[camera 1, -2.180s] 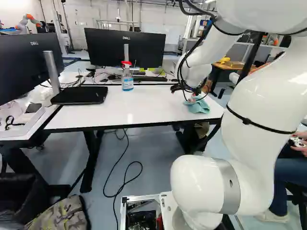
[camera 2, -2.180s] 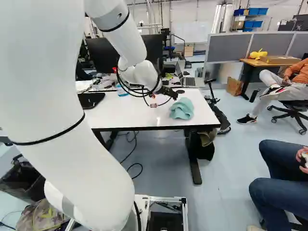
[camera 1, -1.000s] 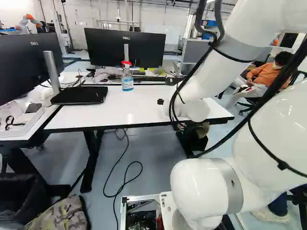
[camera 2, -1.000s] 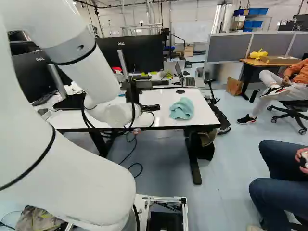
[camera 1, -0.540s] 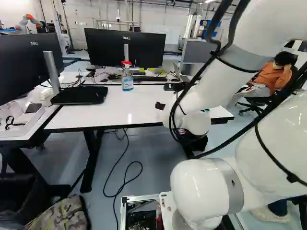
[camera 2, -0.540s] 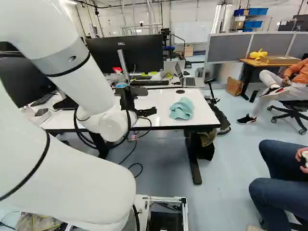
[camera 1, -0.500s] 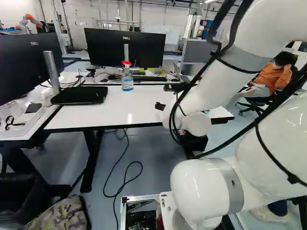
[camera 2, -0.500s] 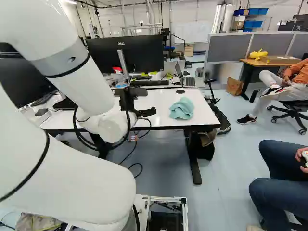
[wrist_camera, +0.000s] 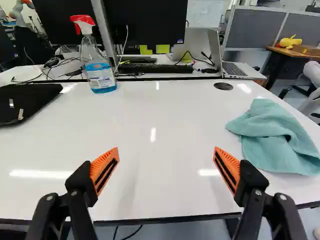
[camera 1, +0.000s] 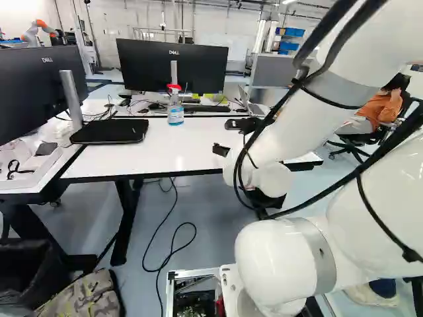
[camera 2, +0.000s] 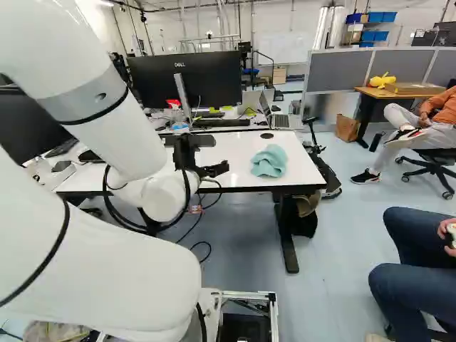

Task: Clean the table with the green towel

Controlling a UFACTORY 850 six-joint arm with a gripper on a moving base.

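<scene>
The green towel (camera 2: pixel 268 161) lies crumpled on the white table (camera 2: pixel 246 146), near its right end. In the left base view my arm hides nearly all of it. My gripper (camera 2: pixel 219 153) is at the table's front edge, left of the towel. Seen from the wrist, the gripper (wrist_camera: pixel 166 155) has its orange-padded fingers wide apart, with only bare tabletop beyond them. The towel (wrist_camera: pixel 277 137) is ahead of the right-hand finger and off to its outer side, not touched. No stain or crumbs can be made out on the tabletop.
A spray bottle (wrist_camera: pixel 98 65) with blue liquid stands at the table's back edge. Behind it are a keyboard (wrist_camera: pixel 155 68), a laptop (wrist_camera: pixel 232 69) and monitors (camera 1: pixel 173 65). A flat black object sits at the left. Another robot (camera 1: pixel 38 30) stands far off.
My arm has drawn back from beside the towel and swung left, lately moving only slightly. The towel has stayed where it was, and the base has not moved.
</scene>
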